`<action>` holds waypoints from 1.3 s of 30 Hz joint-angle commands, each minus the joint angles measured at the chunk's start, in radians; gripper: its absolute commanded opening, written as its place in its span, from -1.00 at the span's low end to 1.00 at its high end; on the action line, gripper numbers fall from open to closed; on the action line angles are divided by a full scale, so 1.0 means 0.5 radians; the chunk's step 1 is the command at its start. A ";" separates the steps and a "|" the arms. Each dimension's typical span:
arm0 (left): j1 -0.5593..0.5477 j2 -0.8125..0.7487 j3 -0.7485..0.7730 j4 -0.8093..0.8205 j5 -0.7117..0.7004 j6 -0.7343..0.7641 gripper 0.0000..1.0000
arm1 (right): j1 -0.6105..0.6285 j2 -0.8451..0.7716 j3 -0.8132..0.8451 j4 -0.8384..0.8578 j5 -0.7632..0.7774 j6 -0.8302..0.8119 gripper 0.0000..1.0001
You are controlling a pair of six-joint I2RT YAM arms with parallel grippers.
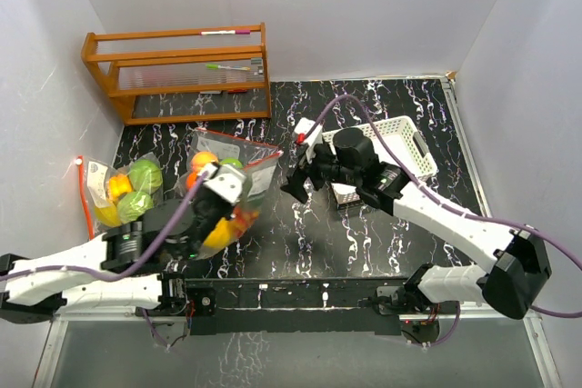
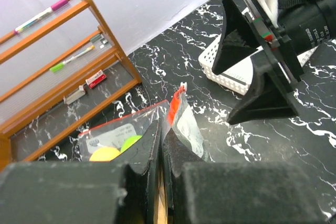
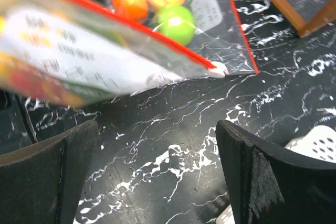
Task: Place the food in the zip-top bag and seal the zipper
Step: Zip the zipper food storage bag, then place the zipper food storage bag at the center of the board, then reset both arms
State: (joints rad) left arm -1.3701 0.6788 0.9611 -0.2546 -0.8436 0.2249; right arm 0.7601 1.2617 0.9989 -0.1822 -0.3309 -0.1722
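White walls closed in a black, white-veined table [image 1: 364,243] on three sides. From where I stood, the left arm lay low along the near left edge and reached inward, its wrist bent so that the left gripper [image 1: 223,186] hung above the table left of centre. Its jaws were pressed together on the upper edge of a zip-top bag [image 3: 79,51], with the red zipper strip sticking out past the fingers. The bag sagged beneath the claw with the food [image 1: 221,229] in it, orange and yellow pieces.

The right arm came from the near right corner, elbow out to the right, its forearm angled back across the table toward the middle. The right gripper [image 1: 298,184] faced the bag's free zipper end with its jaws spread wide. Nothing lay between them but bare tabletop, and they were clear of the bag.

Behind the held bag a second bag [image 1: 245,154] lay flat on the table with an orange, a yellow and a green fruit inside. A third bag [image 1: 116,190], holding green, yellow and orange pieces, sat by the left wall. A wooden rack [image 1: 182,70] stood at the far left against the back wall with markers on its shelves, and a white basket [image 1: 407,147] sat just behind the right gripper
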 commanded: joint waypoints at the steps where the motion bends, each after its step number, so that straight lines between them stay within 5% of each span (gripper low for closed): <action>1: 0.005 0.225 0.040 0.571 -0.046 0.189 -1.00 | -0.028 -0.128 0.102 0.030 0.320 0.430 0.96; 5: 0.148 0.514 0.092 0.772 0.090 0.163 -1.00 | -0.030 -0.254 0.035 -0.070 0.564 0.632 0.96; 10: 0.747 0.838 0.112 0.550 0.640 -0.398 -0.95 | -0.056 -0.496 -0.002 -0.239 1.036 0.805 0.96; 14: 0.983 0.951 0.035 0.561 0.861 -0.598 -0.08 | -0.062 -0.616 0.021 -0.381 1.146 0.908 0.96; 15: 1.017 0.948 0.017 0.583 0.911 -0.626 0.24 | -0.062 -0.629 0.028 -0.409 1.160 0.928 0.96; 16: 1.039 0.935 0.003 0.602 0.946 -0.639 0.76 | -0.062 -0.638 0.032 -0.432 1.177 0.955 0.97; 17: 1.056 0.923 0.000 0.608 0.976 -0.646 0.92 | -0.062 -0.641 0.033 -0.442 1.185 0.978 0.96; 29: 1.116 0.750 0.129 0.264 1.176 -0.737 0.95 | -0.061 -0.491 0.029 -0.564 1.577 1.471 0.96; 39: 1.121 0.555 0.196 0.095 1.078 -0.706 0.95 | -0.061 -0.509 -0.014 -0.546 1.655 1.520 0.96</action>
State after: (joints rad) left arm -0.8169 0.9783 1.0126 -0.1669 -0.2867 -0.1314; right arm 0.7303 1.0313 0.9962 -0.4923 0.4534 0.5610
